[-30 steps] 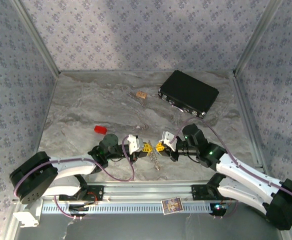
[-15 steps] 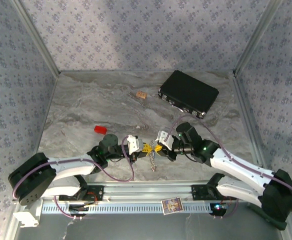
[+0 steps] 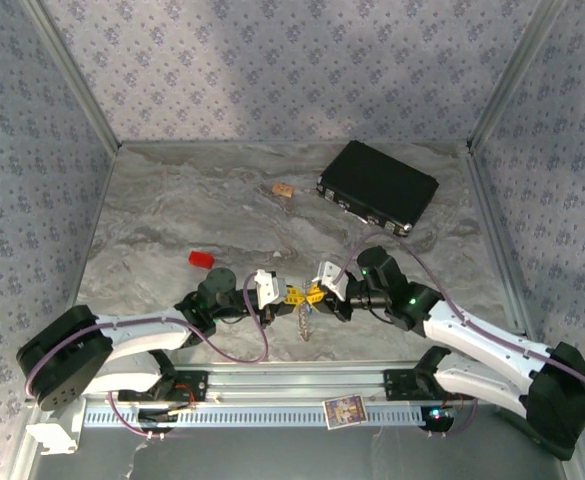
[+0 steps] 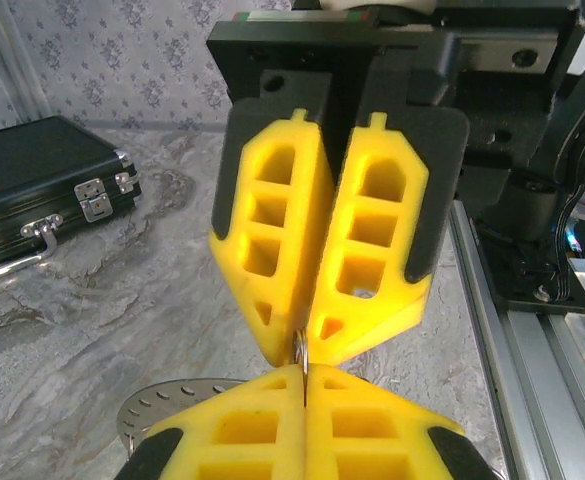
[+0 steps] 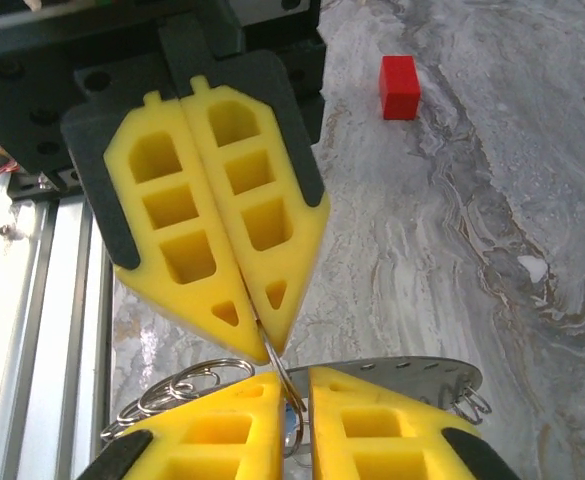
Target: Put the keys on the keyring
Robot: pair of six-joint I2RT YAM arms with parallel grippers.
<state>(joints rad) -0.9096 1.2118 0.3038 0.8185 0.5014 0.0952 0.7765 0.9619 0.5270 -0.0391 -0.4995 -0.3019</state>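
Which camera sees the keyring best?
The right wrist camera: the keyring looks big, shiny and close there, with its wire loops showing too. The left wrist camera catches one holed edge of it, and the top camera makes it tiny.

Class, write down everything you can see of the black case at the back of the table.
The black case is a flat rectangular box, hard-looking, lid closed. Silvery latches and a silvery handle sit on its long near edge. It lies flat on the marbled table, far back and right of centre, turned at an angle to the table's edges. Only the table touches it.
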